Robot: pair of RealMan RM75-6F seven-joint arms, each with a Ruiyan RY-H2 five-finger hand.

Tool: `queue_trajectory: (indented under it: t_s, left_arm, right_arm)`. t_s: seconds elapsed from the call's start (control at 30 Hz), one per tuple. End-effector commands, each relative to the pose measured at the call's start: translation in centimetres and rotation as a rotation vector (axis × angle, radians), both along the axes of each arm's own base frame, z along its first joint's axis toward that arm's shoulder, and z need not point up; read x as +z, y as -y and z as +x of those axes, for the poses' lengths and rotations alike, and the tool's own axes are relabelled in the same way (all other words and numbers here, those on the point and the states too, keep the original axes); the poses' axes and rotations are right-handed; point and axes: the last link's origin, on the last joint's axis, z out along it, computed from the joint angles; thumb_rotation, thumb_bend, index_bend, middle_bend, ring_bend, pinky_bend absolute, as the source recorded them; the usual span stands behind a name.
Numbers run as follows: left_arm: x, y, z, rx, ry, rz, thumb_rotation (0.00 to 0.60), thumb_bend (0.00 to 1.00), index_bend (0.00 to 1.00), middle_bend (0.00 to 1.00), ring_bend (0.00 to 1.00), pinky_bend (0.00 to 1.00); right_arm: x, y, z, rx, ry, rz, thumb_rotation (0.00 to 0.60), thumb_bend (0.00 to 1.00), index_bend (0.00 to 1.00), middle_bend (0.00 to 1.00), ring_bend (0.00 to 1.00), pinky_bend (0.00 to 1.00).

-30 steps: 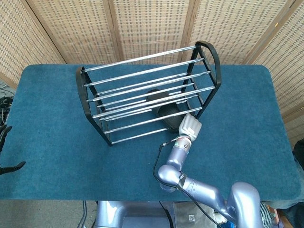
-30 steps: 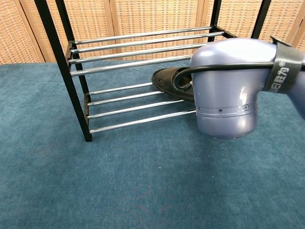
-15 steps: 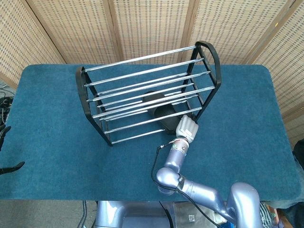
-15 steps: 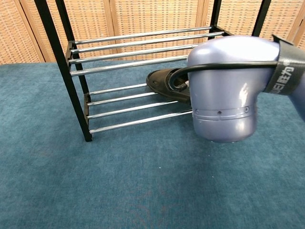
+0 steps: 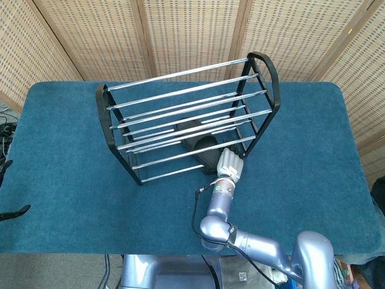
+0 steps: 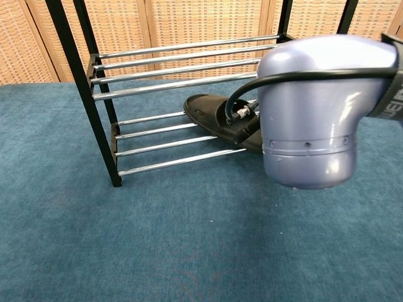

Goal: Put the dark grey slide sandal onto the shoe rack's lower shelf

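The dark grey slide sandal [image 5: 200, 144] lies under the top bars of the black and chrome shoe rack [image 5: 107, 120], toe pointing left. In the chest view the sandal [image 6: 206, 114] rests slanted across the chrome bars of the lower shelf [image 6: 165, 145]. My right hand [image 5: 229, 162] sits at the sandal's rear end by the rack's front right, fingers open. In the chest view the purple forearm [image 6: 308, 113] hides that hand and the sandal's heel. Only the head view shows my left hand.
The rack stands mid-table on blue carpet-like cloth [image 5: 72, 180], set at an angle. Wicker screens [image 5: 192, 30] close off the back. A black cable [image 5: 198, 208] loops beside my right forearm. My left hand's dark fingers poke in at the left table edge.
My right hand has moved left, and the sandal has slid with it leftward along the lower shelf bars.
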Motion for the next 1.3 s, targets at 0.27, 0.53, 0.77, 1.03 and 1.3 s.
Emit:
queue_trajectory:
  t_s: [0.27,0.53,0.77,1.03,1.3]
  left_arm:
    - [0.0,0.0,0.0,-0.004,0.002,0.0,0.6,0.17,0.0,0.0,0.0,0.0]
    - [0.0,0.0,0.0,-0.005,0.002,-0.004,0.6,0.17,0.0,0.0,0.0,0.0]
    - [0.1,0.3,0.2,-0.016,0.001,0.002,0.6,0.17,0.0,0.0,0.0,0.0]
    - [-0.4,0.4,0.5,-0.018,-0.02,-0.001,0.6,0.17,0.0,0.0,0.0,0.0]
    - [-1.0,0.4,0.7,-0.015,-0.044,-0.004,0.6,0.17,0.0,0.0,0.0,0.0]
  right_arm:
    - [0.6,-0.3,-0.3,-0.012,-0.005,0.018,0.6,0.0,0.06,0.0,0.0,0.0]
    - [2.4,-1.0,-1.4,0.067,-0.01,0.05,0.6,0.0,0.06,0.0,0.0,0.0]
    - [4.5,-2.7,-4.5,0.166,0.024,0.12,0.6,0.0,0.06,0.0,0.0,0.0]
    - [8.0,-4.8,-8.6,0.256,0.076,0.224,0.6,0.0,0.06,0.0,0.0,0.0]
    - [9.9,-6.9,-11.5,0.431,0.044,0.335,0.6,0.0,0.06,0.0,0.0,0.0]
